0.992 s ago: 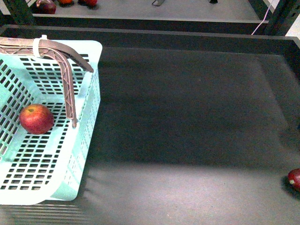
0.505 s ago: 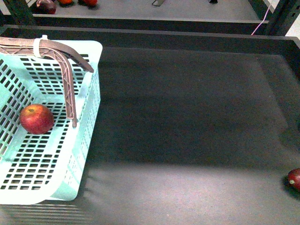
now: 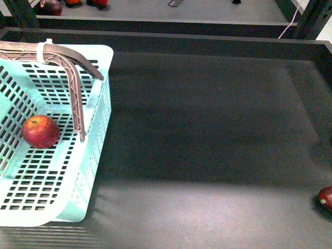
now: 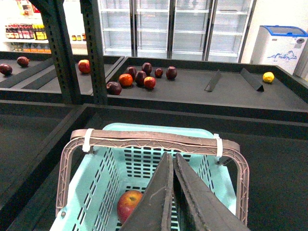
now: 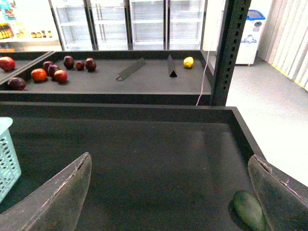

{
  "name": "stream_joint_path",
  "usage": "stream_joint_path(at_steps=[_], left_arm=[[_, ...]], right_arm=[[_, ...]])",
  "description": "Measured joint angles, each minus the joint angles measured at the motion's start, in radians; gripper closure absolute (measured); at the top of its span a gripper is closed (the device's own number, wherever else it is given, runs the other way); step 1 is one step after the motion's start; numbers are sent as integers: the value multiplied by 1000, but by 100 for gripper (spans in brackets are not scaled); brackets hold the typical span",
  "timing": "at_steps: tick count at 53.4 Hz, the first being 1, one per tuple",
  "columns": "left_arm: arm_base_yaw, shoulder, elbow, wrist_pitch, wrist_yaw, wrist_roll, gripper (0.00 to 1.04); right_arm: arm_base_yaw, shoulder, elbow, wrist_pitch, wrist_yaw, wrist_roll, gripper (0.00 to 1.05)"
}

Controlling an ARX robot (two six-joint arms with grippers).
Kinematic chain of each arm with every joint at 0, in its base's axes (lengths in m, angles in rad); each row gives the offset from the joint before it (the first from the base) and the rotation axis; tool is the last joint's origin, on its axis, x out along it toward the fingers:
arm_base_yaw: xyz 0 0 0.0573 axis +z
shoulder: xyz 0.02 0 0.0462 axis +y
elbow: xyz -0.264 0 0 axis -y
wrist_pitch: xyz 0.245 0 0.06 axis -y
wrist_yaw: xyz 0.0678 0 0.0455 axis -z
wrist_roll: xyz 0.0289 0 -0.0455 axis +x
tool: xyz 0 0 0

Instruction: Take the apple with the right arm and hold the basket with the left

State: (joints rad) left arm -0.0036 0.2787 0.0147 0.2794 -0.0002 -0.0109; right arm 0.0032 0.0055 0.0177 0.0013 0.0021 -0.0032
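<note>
The mint-turquoise basket (image 3: 98, 104) stands at the left of the dark shelf, its brown handles (image 3: 74, 83) raised. The red apple (image 3: 40, 131) lies inside it on the slotted floor. Neither gripper shows in the front view. In the left wrist view my left gripper (image 4: 172, 158) is shut and empty above the basket (image 4: 103, 173), just short of the handle (image 4: 154, 139), with the apple (image 4: 129, 204) below beside the fingers. In the right wrist view my right gripper (image 5: 169, 159) is open and empty over bare shelf, with a corner of the basket (image 5: 7, 154) at the picture's edge.
A small dark red fruit (image 3: 327, 198) lies at the shelf's right edge. A green fruit (image 5: 249, 209) lies by the right gripper's finger (image 5: 276, 192). Raised shelf walls (image 3: 166, 41) border the surface. Several fruits (image 4: 139, 79) sit on the shelf behind.
</note>
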Motion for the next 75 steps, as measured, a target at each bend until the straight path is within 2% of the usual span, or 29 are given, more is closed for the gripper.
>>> stream_joint_path(at_steps=[19,23,26,75], left_arm=[[0,-100,0,-101,0,0,101],[0,-195,0,-229,0,0,101],[0,-248,0,-269,0,0,101],[0,-272,0,-278,0,0,100]], right_arm=[[0,0,0,0,0,0,9],[0,0,0,0,0,0,9],[0,0,0,0,0,0,9],[0,0,0,0,0,0,9]])
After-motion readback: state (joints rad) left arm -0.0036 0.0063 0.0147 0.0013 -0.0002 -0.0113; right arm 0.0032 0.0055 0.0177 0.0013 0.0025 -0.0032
